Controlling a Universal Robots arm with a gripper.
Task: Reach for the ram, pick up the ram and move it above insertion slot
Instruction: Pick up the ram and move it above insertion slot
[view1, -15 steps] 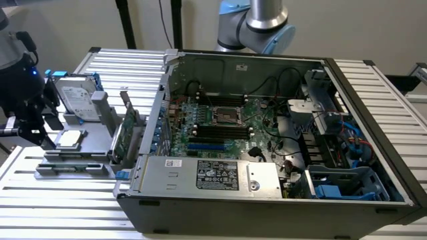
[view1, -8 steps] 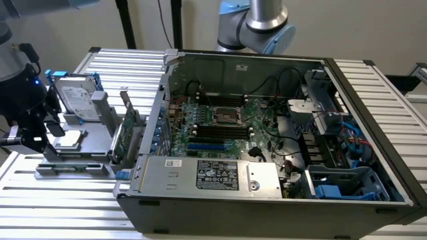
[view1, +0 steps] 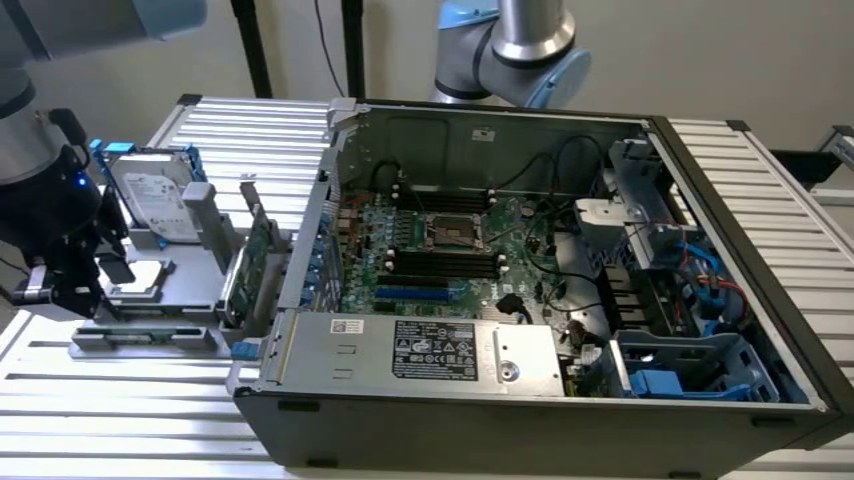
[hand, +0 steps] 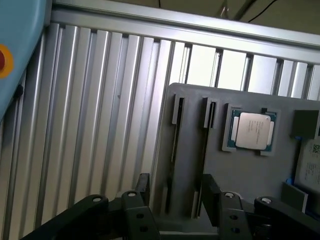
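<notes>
Exterior view: gripper (view1: 60, 295) sits at the exterior view's left, low over the front corner of the grey tray (view1: 187, 290); from this angle cannot tell how far the claw is open; ram (view1: 140, 334) lies edge-up in a long slot along the tray's near edge, just beside and below the gripper, no contact visible; on the same tray a CPU (view1: 138, 280), a hard drive (view1: 154, 200) standing upright behind it, and an expansion card (view1: 256, 262) on edge next to the PC case (view1: 534, 420); case is open, motherboard (view1: 441, 250) exposed; all of it on a ribbed metal table (view1: 134, 420). Wrist view: gripper (hand: 177, 192) spread wide, holding nothing; the two black fingers (hand: 144, 187) are well apart, with the tray's (hand: 250, 175) two parallel slots showing between them; ram (hand: 173, 145) seen edge-on as a thin dark strip seated in one slot; whether the neighbouring slot is also filled is unclear; fingers clear of the stick, neither pad touching it; CPU (hand: 252, 130) flat in its pocket beside the slots, hard drive (hand: 310, 165) past it at the frame edge; table (hand: 100, 125) slats beyond the tray.
</notes>
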